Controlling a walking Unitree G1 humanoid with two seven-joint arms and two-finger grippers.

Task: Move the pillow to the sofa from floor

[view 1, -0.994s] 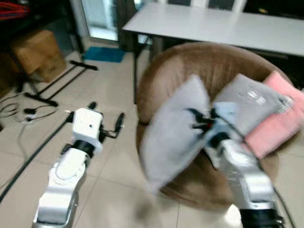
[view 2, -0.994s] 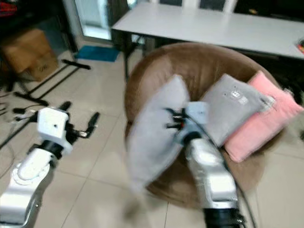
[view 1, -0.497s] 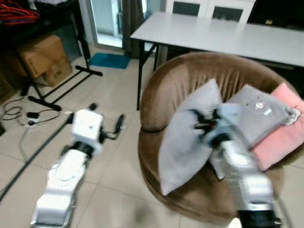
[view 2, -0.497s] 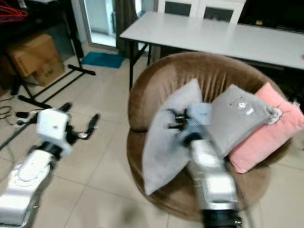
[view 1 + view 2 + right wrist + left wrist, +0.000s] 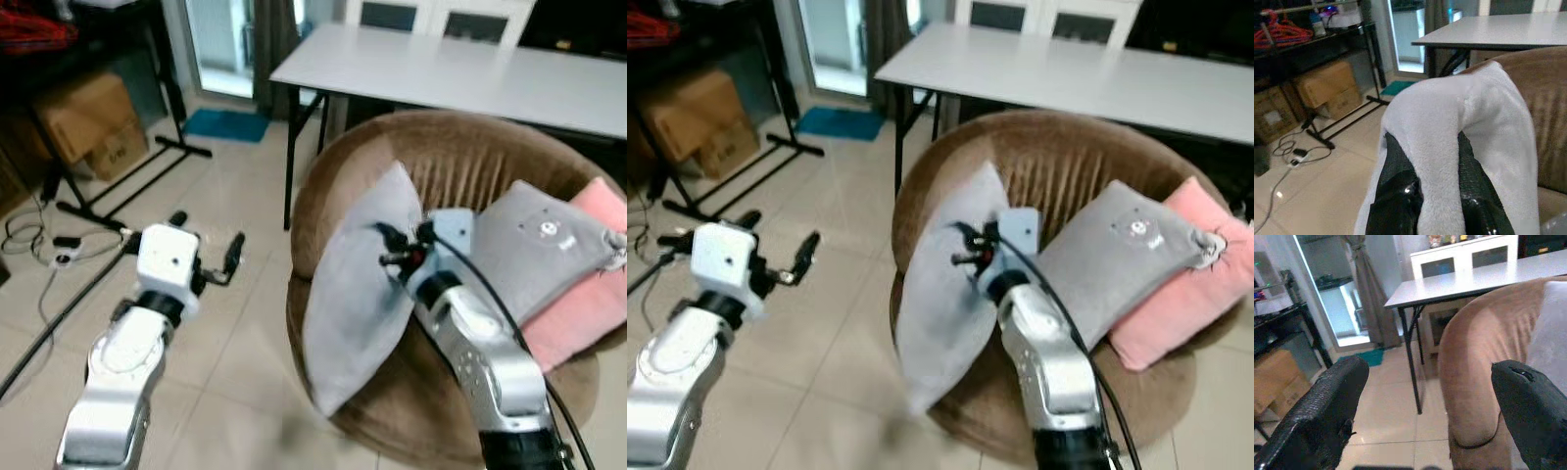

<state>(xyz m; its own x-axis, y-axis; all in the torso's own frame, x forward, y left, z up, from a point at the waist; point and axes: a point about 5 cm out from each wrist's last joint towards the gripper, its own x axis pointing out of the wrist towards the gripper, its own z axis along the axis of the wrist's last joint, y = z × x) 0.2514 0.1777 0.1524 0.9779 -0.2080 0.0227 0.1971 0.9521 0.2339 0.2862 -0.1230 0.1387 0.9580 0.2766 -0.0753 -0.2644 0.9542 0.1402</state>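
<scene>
Right pincer (image 5: 970, 253), pillow (image 5: 945, 299) further left now

Sofa (image 5: 460, 162): stood on the floor (image 5: 245, 323), right of centre, directly in front of the table (image 5: 460, 69).
Pillow (image 5: 358, 284): was upright over the sofa's left front edge, its lower corner hanging past the seat rim.
Right gripper (image 5: 392, 245): was at the pillow's upper right edge, fingers (image 5: 1396, 196) clamped on either side of a fold of it.
2 other cushions: 1 cushion (image 5: 539, 255) leaned on the sofa's right side, a second cushion (image 5: 588, 304) just behind and right of it, touching.
Left gripper (image 5: 201, 245): hovered above the floor left of the sofa, well apart from the pillow, fingers spread.
Cardboard boxes (image 5: 83, 122): sat far left, behind a cable (image 5: 39, 230) on the floor.
</scene>
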